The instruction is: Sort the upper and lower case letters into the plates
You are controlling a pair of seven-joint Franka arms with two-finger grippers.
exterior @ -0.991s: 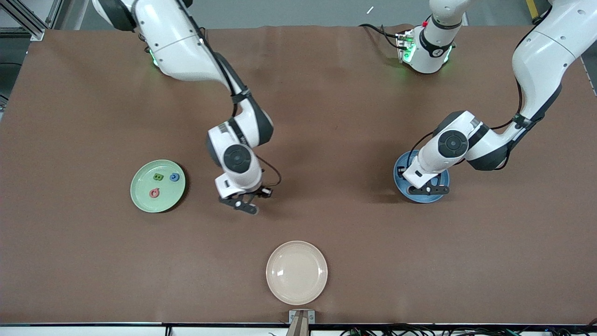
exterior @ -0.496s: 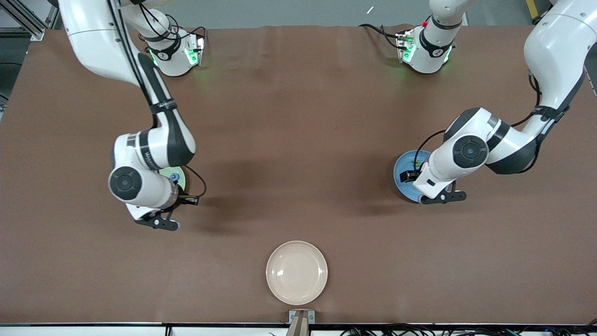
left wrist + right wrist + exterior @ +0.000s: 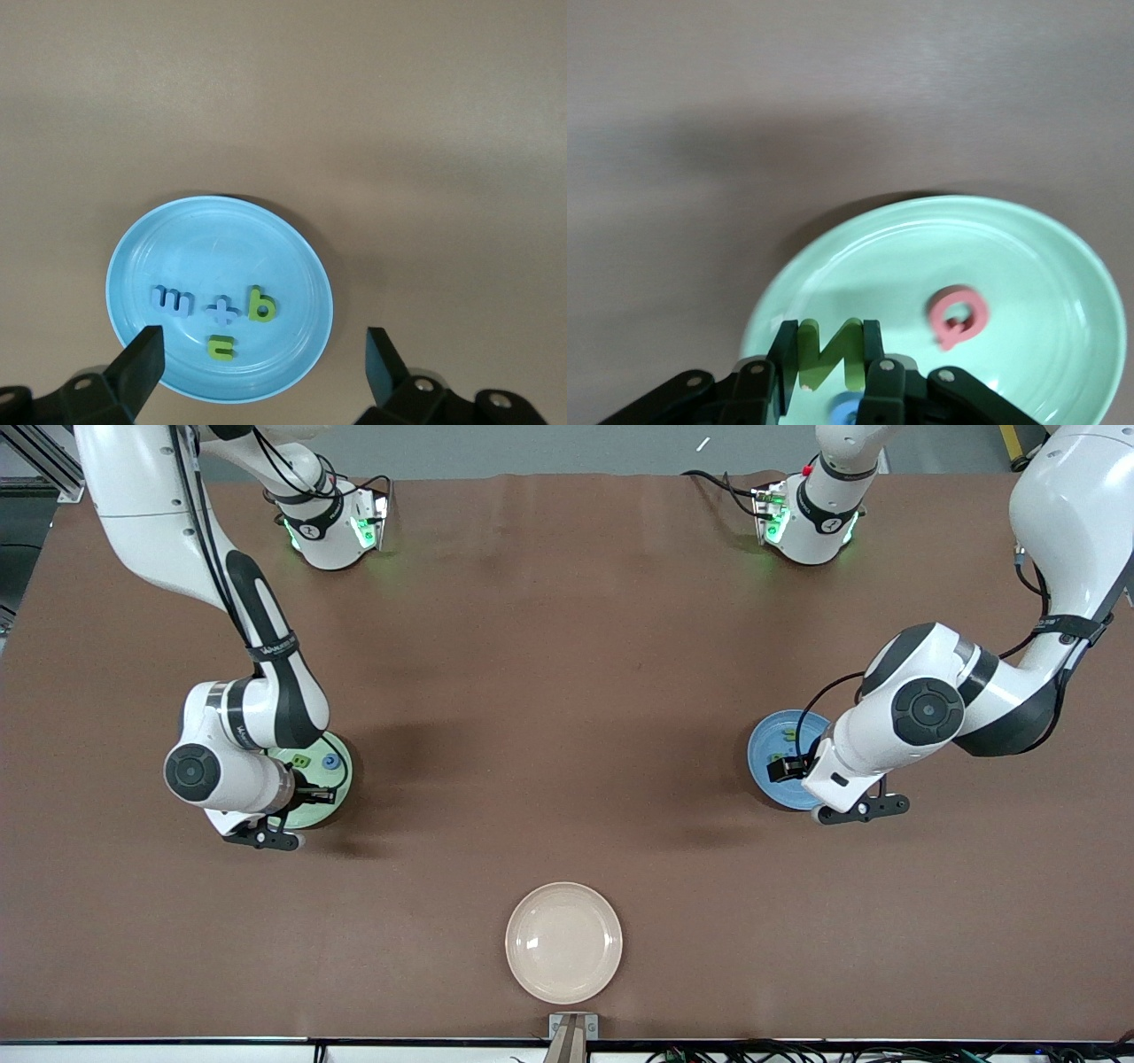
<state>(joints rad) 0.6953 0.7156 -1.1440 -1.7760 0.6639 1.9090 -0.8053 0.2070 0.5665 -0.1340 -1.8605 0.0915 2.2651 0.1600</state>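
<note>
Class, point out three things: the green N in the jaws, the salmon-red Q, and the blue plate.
green N (image 3: pixel 828 354), right wrist view, its diagonal stroke.
salmon-red Q (image 3: pixel 958 316), right wrist view, its ring.
blue plate (image 3: pixel 266 230), left wrist view, bare inner surface.

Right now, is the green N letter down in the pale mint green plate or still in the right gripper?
Still held: the right gripper is shut on the green N letter, above the pale mint green plate.

Left end effector (image 3: pixel 257 359) spread wide; right end effector (image 3: pixel 830 365) clamped, both aloft

The front camera looks down on me from high across the table (image 3: pixel 567 646); my wrist cameras hang close over the blue plate (image 3: pixel 292 257) and the mint plate (image 3: pixel 1063 257), which it shares.
</note>
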